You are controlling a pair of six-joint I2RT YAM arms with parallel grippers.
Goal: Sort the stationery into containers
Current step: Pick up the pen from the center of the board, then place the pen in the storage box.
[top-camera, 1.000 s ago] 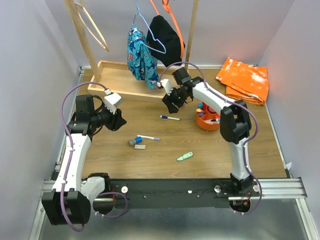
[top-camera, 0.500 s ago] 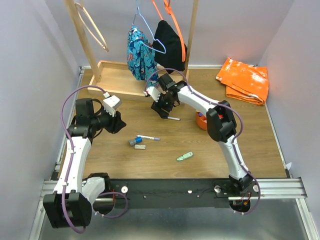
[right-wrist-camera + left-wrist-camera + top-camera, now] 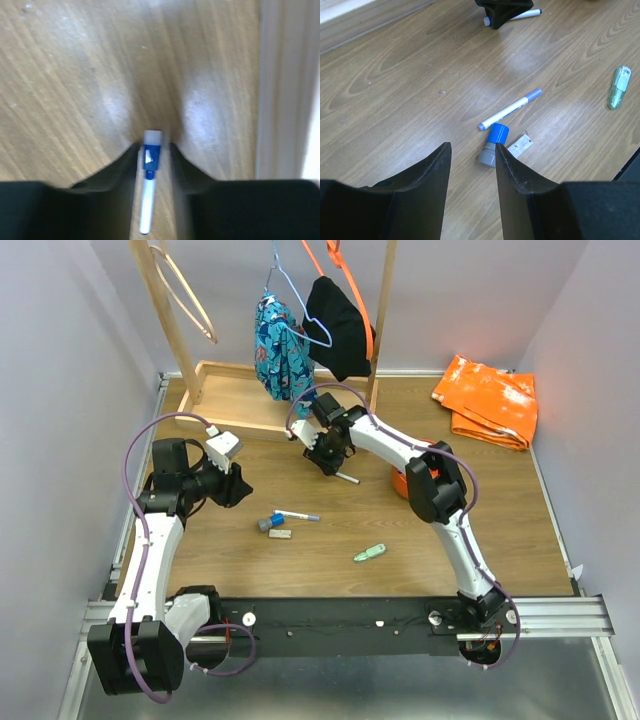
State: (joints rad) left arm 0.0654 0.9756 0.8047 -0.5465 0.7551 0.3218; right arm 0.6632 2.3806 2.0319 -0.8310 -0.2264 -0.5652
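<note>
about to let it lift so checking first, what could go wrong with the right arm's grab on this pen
1. The right gripper straddles the pen near its capped end, not its middle, so the pen may tilt or slip out on lifting.
2. The cup is mostly hidden by the right arm's elbow; a swing toward it could knock it.
3. The wooden tray lies close beside the gripper and could be bumped.

Overhead view looks down from behind; both close wrist views share one pen (image 3: pixel 148 182).
</note>
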